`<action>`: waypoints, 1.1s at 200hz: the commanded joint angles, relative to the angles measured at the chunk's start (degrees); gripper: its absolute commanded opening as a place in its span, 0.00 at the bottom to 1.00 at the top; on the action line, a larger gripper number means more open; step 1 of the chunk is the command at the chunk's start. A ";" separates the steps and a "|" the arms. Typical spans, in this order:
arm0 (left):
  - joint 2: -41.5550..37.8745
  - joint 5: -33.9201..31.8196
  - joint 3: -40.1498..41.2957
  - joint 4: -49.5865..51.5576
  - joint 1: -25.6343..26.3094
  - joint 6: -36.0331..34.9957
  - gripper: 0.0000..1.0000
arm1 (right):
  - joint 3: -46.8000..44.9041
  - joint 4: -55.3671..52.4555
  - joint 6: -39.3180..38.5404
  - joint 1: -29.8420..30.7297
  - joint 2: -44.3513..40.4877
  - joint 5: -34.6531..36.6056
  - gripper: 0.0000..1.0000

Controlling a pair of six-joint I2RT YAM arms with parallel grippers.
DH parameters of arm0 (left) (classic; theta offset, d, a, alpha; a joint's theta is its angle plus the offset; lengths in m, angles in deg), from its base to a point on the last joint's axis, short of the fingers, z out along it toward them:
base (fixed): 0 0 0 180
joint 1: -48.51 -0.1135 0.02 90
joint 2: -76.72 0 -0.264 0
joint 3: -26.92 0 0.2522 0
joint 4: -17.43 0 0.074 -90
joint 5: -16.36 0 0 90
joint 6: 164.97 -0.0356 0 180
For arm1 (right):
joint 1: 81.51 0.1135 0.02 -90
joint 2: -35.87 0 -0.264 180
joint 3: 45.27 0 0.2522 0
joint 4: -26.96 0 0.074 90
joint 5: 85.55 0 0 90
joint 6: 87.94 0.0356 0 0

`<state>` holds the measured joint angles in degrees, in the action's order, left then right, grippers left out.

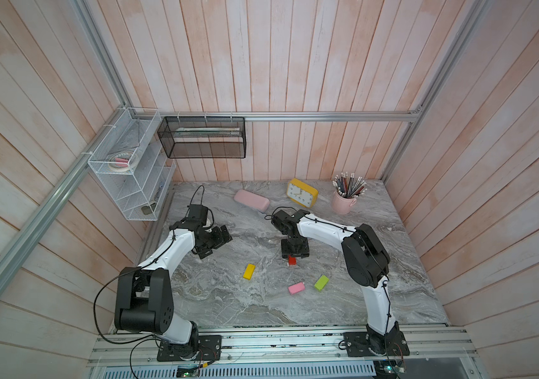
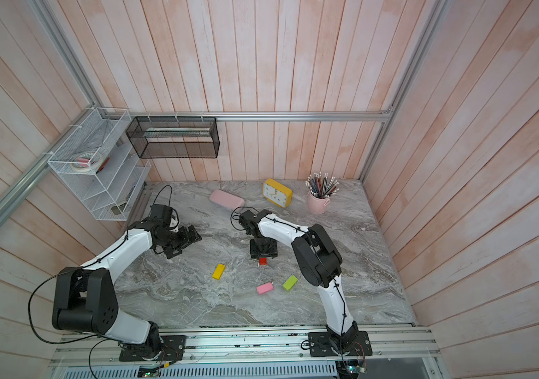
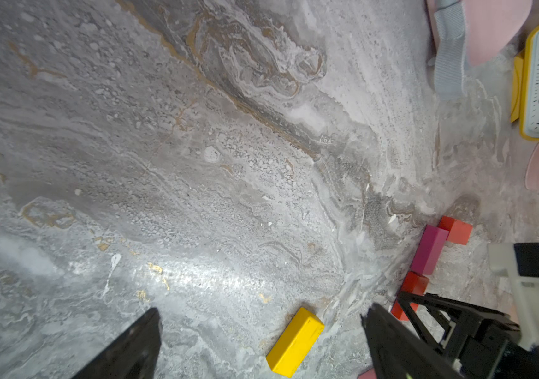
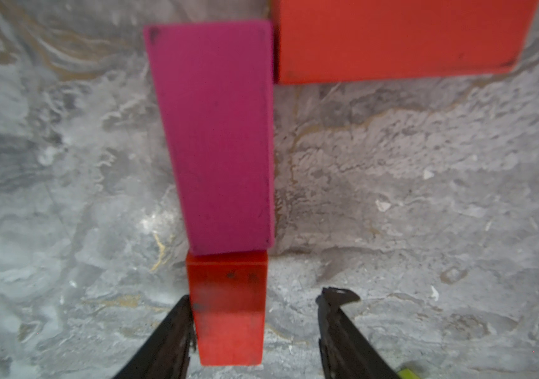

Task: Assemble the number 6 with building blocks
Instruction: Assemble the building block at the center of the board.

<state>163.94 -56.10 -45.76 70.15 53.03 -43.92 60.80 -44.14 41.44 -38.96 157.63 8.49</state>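
Observation:
In the right wrist view a magenta block [image 4: 215, 131] lies lengthwise, with one red block [image 4: 399, 39] crosswise at its far end and another red block [image 4: 229, 308] end to end at its near end. My right gripper [image 4: 261, 297] straddles that near red block; one finger touches its side, the other stands off with a gap, so it is open. In both top views only the red tip [image 1: 291, 261] shows under the right gripper [image 1: 294, 254]. Yellow [image 1: 249, 271], light pink [image 1: 296, 288] and lime green [image 1: 321, 282] blocks lie loose nearer the front. My left gripper [image 1: 215, 245] hovers open and empty at the left.
A rounded pink case [image 1: 251, 200], a yellow clock [image 1: 302, 193] and a pink cup of pencils [image 1: 343, 200] stand along the back of the marble table [image 1: 229, 305]. White [image 1: 124, 170] and black [image 1: 202, 137] wire racks hang on the walls at the back left.

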 commanded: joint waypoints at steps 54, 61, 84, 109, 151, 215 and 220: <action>0.45 -0.39 0.07 -0.49 -0.25 -1.43 0.98 | 1.17 -1.89 0.55 -0.44 1.35 1.59 0.61; 0.42 -0.32 0.08 -0.60 -0.21 -1.43 0.98 | 1.12 -1.85 0.61 -0.44 1.26 1.65 0.61; 0.56 -0.23 0.15 -0.64 -0.21 -1.34 0.98 | 1.11 -2.05 0.61 -0.62 1.17 1.88 0.61; 0.57 -0.23 0.08 -0.64 -0.21 -1.34 0.98 | 0.95 -1.72 0.37 -0.71 0.83 1.57 0.61; 0.45 -0.31 0.11 -0.61 -0.21 -1.32 0.98 | 0.71 0.95 -1.11 -0.55 -1.03 -0.52 0.61; 0.41 -0.39 0.34 -0.92 -0.21 -0.99 0.98 | -0.33 1.63 -2.02 0.86 -8.35 -1.79 0.63; 0.46 -0.36 0.32 -0.90 -0.21 -0.99 0.98 | -0.88 1.32 -1.87 1.02 -8.88 -1.75 0.63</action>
<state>163.94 -56.12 -45.76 70.15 53.03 -44.32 60.78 -42.04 39.93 -38.90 152.99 7.46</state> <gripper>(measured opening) 0.981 0.627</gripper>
